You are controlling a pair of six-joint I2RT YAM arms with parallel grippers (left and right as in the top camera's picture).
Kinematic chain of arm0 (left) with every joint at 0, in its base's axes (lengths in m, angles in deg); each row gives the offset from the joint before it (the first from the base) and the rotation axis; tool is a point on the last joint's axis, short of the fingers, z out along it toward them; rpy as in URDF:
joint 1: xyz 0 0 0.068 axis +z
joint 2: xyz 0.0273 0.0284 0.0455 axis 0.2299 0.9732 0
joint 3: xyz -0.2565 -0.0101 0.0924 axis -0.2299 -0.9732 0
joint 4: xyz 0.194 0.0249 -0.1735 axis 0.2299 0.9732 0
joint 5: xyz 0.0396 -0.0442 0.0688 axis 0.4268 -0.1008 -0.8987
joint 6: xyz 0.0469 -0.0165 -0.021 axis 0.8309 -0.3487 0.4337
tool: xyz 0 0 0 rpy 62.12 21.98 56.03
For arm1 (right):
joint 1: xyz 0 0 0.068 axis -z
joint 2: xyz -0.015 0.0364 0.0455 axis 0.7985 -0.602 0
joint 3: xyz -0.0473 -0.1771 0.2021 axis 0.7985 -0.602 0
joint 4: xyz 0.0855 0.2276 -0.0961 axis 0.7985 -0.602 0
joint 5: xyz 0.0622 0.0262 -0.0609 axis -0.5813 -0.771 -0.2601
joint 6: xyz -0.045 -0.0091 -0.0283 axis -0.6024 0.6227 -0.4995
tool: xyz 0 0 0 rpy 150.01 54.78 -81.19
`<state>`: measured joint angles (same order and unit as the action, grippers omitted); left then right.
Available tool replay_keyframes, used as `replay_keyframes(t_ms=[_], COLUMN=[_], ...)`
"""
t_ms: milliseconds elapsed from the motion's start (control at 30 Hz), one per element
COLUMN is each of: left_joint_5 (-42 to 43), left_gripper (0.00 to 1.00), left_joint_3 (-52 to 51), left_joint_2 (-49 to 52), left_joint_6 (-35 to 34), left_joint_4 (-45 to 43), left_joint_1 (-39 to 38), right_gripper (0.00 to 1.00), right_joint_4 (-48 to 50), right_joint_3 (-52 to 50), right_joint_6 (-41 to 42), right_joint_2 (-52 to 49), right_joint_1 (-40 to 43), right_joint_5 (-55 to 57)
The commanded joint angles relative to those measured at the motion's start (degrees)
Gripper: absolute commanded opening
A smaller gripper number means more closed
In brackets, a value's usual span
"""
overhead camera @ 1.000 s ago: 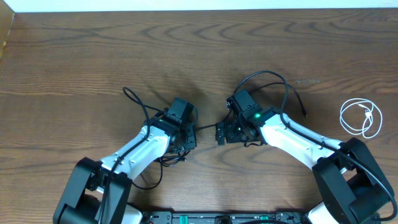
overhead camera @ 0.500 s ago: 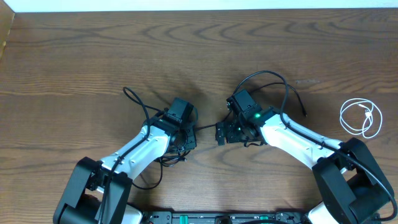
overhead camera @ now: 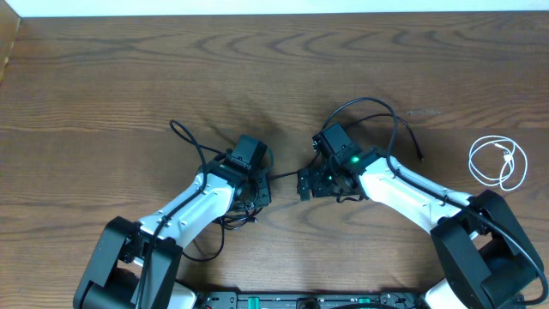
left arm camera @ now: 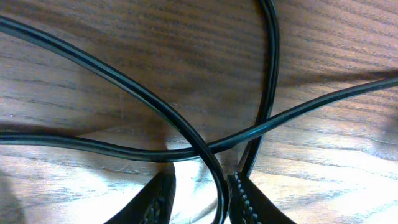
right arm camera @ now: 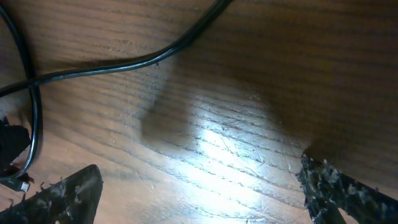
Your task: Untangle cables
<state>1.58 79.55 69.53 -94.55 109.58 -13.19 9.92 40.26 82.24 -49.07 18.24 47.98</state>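
No lettering, label, brand mark, number or sign can be read anywhere; none is seen on the worktop or the cables.

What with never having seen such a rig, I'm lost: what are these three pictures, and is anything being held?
Two robot arms work at a wooden table; each ends in a two-finger gripper. The wide picture comes from a camera above. The other two come from cameras on the wrists, looking past each arm's own fingers. On the table lie thin black cables, looping near both grippers, and a white cable, coiled apart at the right. The left gripper is part open at a crossing of black cables; one strand runs between its fingers, not visibly pinched. The right gripper is wide open and holds nothing.
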Motion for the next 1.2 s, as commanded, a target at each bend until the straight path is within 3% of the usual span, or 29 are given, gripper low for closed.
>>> replay_keyframes(t_ms=[0, 267, 400, 1167], left_joint_5=[-1.2, -1.2, -1.2, -1.2], left_gripper=[0.33, 0.33, 0.39, 0.39], left_joint_3=[-0.7, -0.7, -0.7, -0.7], left_joint_2=[1.4, 1.4, 1.4, 1.4], left_joint_6=[-0.5, -0.5, -0.3, -0.3], left_joint_4=[-0.2, -0.1, -0.1, -0.1], left_joint_1=[-0.2, -0.2, -0.2, -0.2], right_gripper=[0.99, 0.99, 0.99, 0.99], right_joint_4=[-0.5, -0.5, -0.5, -0.5], right_joint_3=[-1.0, -1.0, -1.0, -1.0], right_joint_6=[0.8, 0.8, 0.9, 0.9], right_joint_2=[-1.1, -1.1, -1.1, -1.1], right_joint_1=[-0.2, -0.2, -0.2, -0.2], right_joint_5=[0.9, 0.9, 0.9, 0.9])
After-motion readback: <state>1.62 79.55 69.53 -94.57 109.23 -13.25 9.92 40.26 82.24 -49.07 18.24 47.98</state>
